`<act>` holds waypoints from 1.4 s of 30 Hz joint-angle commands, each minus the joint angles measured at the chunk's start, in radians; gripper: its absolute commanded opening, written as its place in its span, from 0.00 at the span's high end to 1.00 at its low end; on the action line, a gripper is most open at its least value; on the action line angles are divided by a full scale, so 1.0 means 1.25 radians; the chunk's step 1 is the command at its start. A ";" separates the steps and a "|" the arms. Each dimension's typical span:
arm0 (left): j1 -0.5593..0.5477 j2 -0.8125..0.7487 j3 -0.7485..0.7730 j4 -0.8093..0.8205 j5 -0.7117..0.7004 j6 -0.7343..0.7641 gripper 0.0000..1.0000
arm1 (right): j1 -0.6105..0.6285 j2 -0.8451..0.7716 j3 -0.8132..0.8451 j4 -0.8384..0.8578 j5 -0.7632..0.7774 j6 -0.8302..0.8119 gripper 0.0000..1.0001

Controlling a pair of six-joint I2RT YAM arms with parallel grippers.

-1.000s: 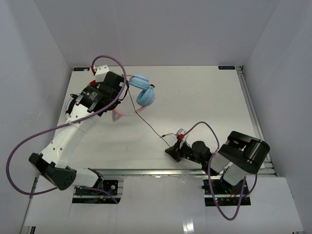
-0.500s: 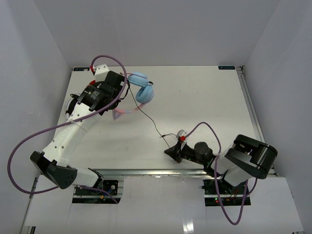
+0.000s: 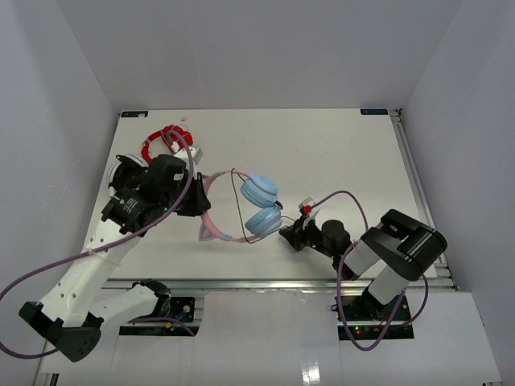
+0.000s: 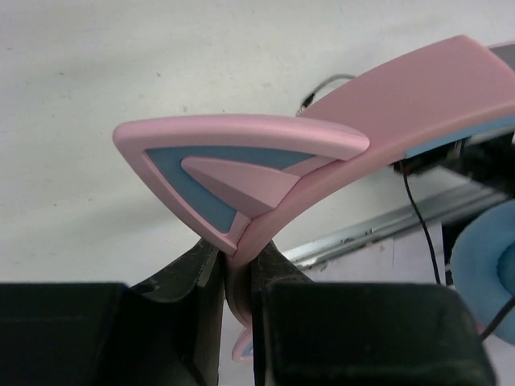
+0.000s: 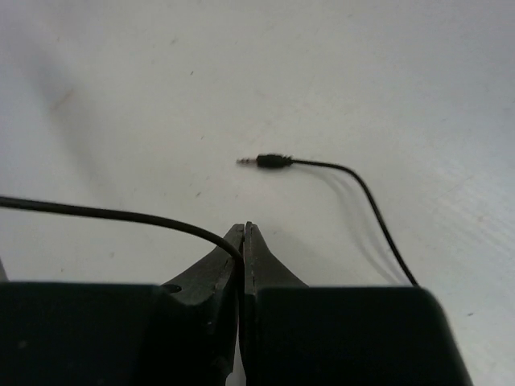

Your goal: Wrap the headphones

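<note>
Headphones are at the worktop middle, a bit toward 7 o'clock. Long axis runs 9-to-3: pink headband crown at 9, blue earcups at 3. Cat ear points roughly 7. Left fingers are clamped on the headband. Right fingers are pinched together on the thin cable, just at 4 o'clock of the earcups. Plug lies loose on the worktop. Red headphones are at 11 o'clock.
</note>
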 commanded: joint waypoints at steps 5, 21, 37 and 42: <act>-0.002 -0.092 -0.086 0.044 0.185 0.094 1.00 | -0.116 -0.132 0.176 0.119 -0.123 -0.009 0.92; -0.005 -0.074 -0.162 0.353 0.600 0.065 1.00 | -0.115 -0.193 0.557 -0.498 -0.329 -0.167 0.92; -0.007 -0.070 -0.165 0.367 0.568 0.045 1.00 | -0.113 -0.210 0.571 -0.556 -0.300 -0.186 0.92; -0.042 -0.012 -0.180 0.299 0.529 0.132 1.00 | -0.136 -0.203 0.721 -0.761 -0.285 -0.265 0.92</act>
